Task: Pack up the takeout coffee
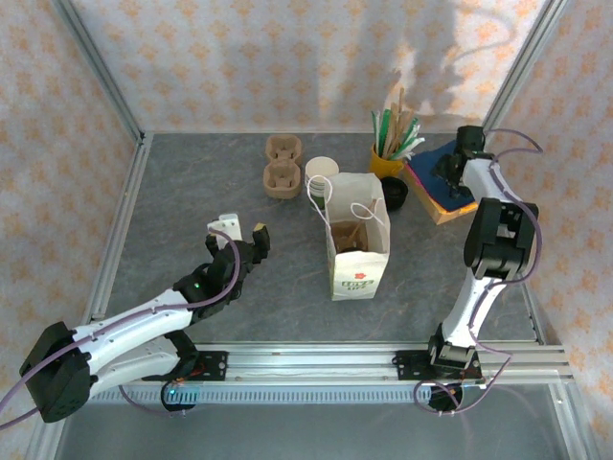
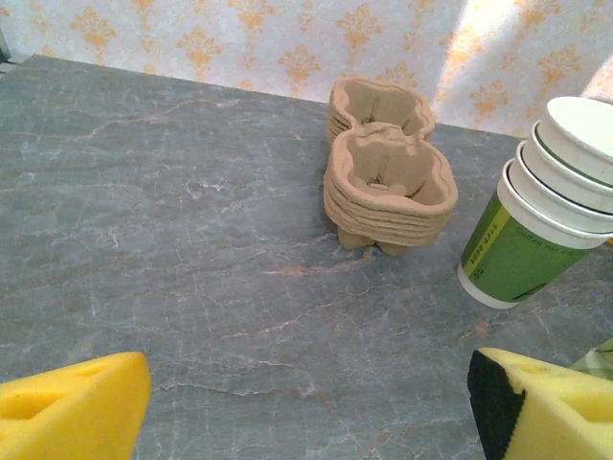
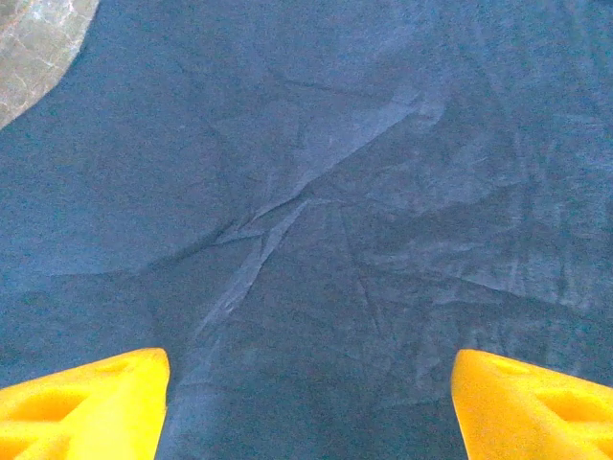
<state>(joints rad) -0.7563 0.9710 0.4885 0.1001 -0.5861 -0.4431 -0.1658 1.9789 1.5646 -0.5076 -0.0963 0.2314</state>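
The takeout coffee is out of view. A white paper bag (image 1: 358, 254) stands open and upright mid-table, with something brown inside. My left gripper (image 1: 239, 233) is open and empty, well above bare table left of the bag; its yellow fingers (image 2: 67, 407) frame the table in the left wrist view. My right gripper (image 1: 448, 174) is open at the back right, pointing down close over a dark blue napkin pile (image 3: 316, 192), with nothing between its fingers (image 3: 86, 402).
One stack of brown pulp cup carriers (image 2: 388, 187) sits at the back, with a stack of lidless white-and-green cups (image 2: 536, 220) beside them. A squat black lid stack (image 1: 395, 193) and a yellow cup of stirrers (image 1: 388, 158) stand behind the bag. Frame rails border the table.
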